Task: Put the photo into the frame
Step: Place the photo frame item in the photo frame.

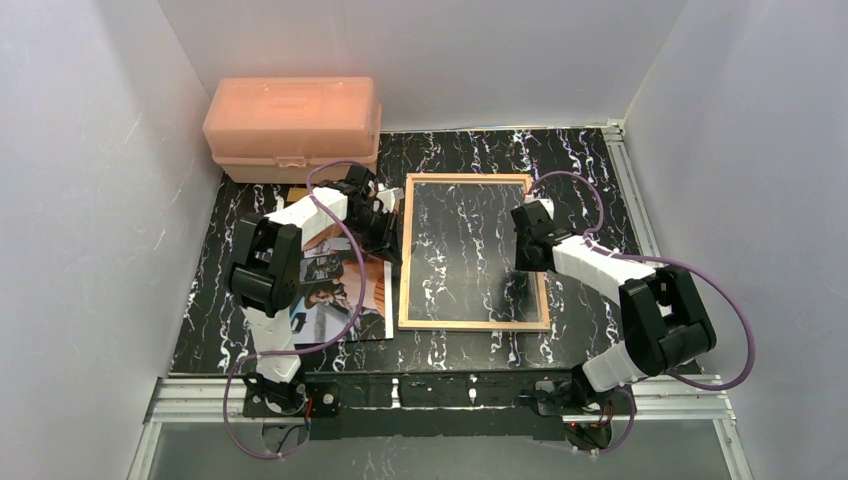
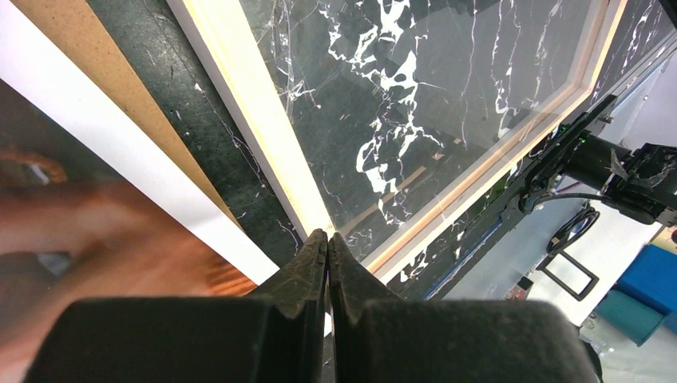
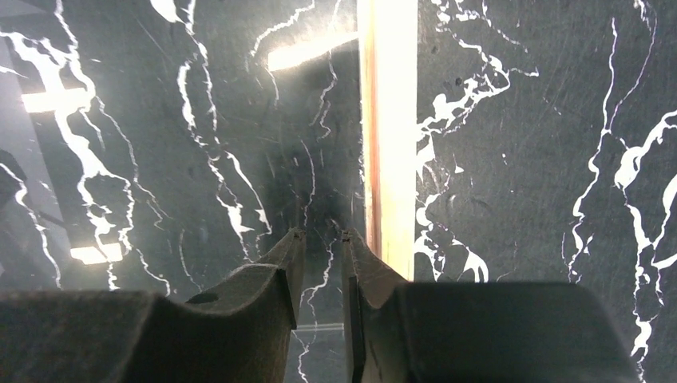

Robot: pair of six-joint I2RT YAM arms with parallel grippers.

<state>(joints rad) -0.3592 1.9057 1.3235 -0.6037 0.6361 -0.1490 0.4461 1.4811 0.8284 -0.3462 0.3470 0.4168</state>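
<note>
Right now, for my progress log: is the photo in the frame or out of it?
Out. The photo lies flat left of the frame, and through the frame's clear pane only the marbled tabletop shows.

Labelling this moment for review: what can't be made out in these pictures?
- Photo: top view, left arm covers part; left wrist view blurs it, edge crops it.
- Left pincer: top view, tips indistinct, dark against dark table.
- Right pincer: wrist view, contact with the frame or its pane unclear.

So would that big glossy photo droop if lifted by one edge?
Likely: the large glossy photo print looks paper-thin and lies flat. Its sheen suggests it slides easily when pushed; the flush edge seems hard to pinch.
</note>
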